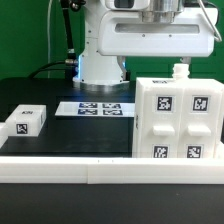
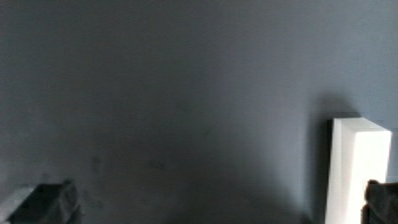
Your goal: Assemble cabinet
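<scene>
Right now the gripper (image 2: 210, 198) is spread wide. In the wrist view its two dark fingertips (image 2: 45, 203) show, at the bottom corners of the pic, w/ mostly bare dark table (image 2: 160, 100) btw. them. It holds nothing. A white slab edge (image 2: 361, 165) stands up off the table right by one fingertip. Can't tell if they touch, or which part the slab belongs to.

Ext. view, left to right:
- A small white block (image 1: 25, 121) w/ one tag sits at the left on the black table.
- The marker board (image 1: 100, 107) lies flat, center-far, just in front of the robot base (image 1: 102, 62).
- The arm (image 1: 150, 38) shows as a wide white link across the top, from center to right.
- At the right, near side, stands the cabinet (image 1: 180, 120). It is upright and the biggest white piece, w/ four tags on its near face in two rows and a small white peg (image 1: 180, 69) on top.
- A white rail (image 1: 100, 170) runs along the near edge, w/ the cabinet's foot right behind it.

Cabinet vs. gripper: the arm link sits above the cabinet's top in the pic, apart from it. The gripper's fingers show just below the link in the ext. view, near the cabinet's top.
</scene>
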{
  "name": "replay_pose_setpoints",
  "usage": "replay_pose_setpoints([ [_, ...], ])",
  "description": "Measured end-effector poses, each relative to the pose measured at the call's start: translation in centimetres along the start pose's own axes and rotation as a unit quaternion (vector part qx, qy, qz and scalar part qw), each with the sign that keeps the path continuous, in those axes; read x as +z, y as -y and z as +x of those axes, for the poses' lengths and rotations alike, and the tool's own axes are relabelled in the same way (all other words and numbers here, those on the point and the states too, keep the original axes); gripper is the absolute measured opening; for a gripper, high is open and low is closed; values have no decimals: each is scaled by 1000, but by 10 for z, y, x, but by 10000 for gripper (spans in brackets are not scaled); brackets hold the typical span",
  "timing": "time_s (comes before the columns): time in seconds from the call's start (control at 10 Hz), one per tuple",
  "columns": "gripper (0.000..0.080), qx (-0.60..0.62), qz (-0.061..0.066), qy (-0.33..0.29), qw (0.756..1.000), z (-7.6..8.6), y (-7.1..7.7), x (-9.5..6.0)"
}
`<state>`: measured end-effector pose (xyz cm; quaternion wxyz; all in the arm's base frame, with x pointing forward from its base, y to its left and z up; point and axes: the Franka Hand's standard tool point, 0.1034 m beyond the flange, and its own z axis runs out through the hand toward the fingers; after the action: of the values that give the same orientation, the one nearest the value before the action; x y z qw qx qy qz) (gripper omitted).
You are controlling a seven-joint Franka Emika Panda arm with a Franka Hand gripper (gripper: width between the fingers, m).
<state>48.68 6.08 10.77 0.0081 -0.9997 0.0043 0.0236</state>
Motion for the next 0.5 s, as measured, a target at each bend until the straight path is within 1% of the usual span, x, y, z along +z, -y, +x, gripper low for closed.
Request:
replay_pose_setpoints([
  [0.4, 797, -2, 0, 0, 1000, 0, -1, 0],
  [0.5, 797, -18, -1, 0, 1000, 1, -12, 1],
])
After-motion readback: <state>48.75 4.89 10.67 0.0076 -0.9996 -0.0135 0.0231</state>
